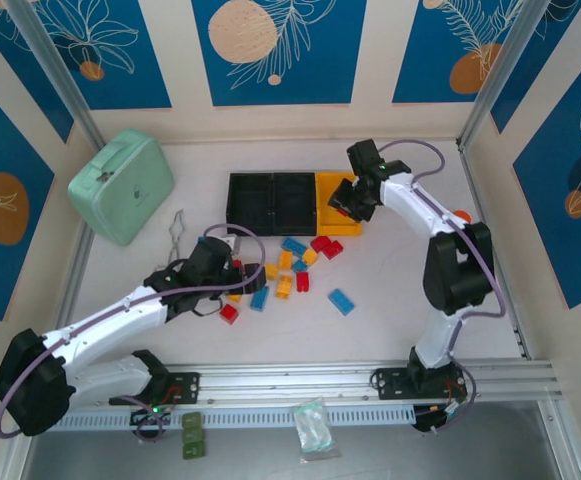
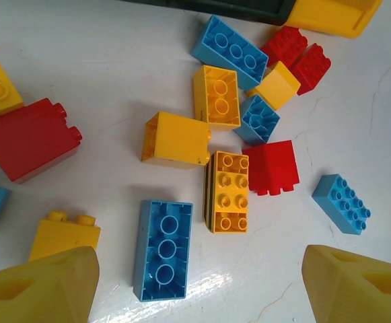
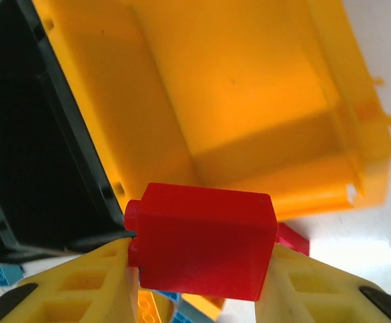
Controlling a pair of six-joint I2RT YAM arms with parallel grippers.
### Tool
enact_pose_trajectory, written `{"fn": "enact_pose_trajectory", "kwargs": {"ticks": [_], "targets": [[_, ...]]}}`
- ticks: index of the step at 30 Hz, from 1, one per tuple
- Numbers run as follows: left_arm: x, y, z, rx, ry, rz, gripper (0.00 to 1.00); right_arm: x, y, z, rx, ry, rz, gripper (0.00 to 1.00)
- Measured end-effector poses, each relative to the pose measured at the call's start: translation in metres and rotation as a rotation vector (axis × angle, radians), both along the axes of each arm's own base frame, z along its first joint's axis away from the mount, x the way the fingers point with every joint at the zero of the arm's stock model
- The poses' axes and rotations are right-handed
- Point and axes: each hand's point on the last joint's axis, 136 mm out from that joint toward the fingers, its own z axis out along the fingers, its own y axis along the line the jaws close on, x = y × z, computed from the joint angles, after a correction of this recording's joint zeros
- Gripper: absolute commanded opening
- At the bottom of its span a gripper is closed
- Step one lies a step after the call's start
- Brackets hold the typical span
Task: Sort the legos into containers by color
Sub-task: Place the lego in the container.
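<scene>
Red, blue and yellow-orange legos (image 1: 288, 268) lie scattered on the white table in front of the containers (image 1: 270, 200), two black bins and a yellow bin (image 1: 336, 226) in a row. My left gripper (image 2: 202, 289) hangs open above the pile's left side. An upturned blue brick (image 2: 163, 249) lies between its yellow fingers (image 2: 40, 289), untouched. My right gripper (image 3: 198, 262) is shut on a red brick (image 3: 202, 241), held above the near edge of the yellow bin (image 3: 249, 101), beside a black bin (image 3: 27, 148). From above, the right gripper (image 1: 353, 203) sits at the yellow bin.
A mint-green case (image 1: 122, 186) stands at the back left, with a metal clip (image 1: 177, 232) beside it. A lone blue brick (image 1: 341, 301) lies to the right of the pile. An aluminium rail (image 1: 370, 380) runs along the near edge.
</scene>
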Motion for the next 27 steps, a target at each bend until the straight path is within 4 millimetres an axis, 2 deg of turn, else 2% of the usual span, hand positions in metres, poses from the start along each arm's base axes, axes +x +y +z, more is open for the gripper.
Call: {"fn": "enact_pose_trajectory", "kwargs": {"ticks": [4, 10, 15, 22, 27], "targets": [[-0.002, 0.005, -0.002, 0.014, 0.003, 0.013, 0.79, 0.019, 0.004, -0.017, -0.005, 0.032, -0.017, 0.42], [-0.005, 0.010, -0.007, 0.033, 0.016, 0.019, 0.79, 0.022, 0.000, -0.035, -0.030, 0.085, -0.047, 0.44], [-0.005, 0.010, -0.009, 0.034, 0.023, 0.024, 0.79, 0.028, -0.003, -0.038, -0.039, 0.090, -0.065, 0.47], [-0.005, 0.010, -0.012, 0.038, 0.036, 0.030, 0.80, 0.029, -0.003, -0.040, -0.039, 0.101, -0.072, 0.58], [-0.005, 0.010, -0.012, 0.036, 0.037, 0.031, 0.80, 0.031, -0.001, -0.037, -0.036, 0.094, -0.070, 0.59]]}}
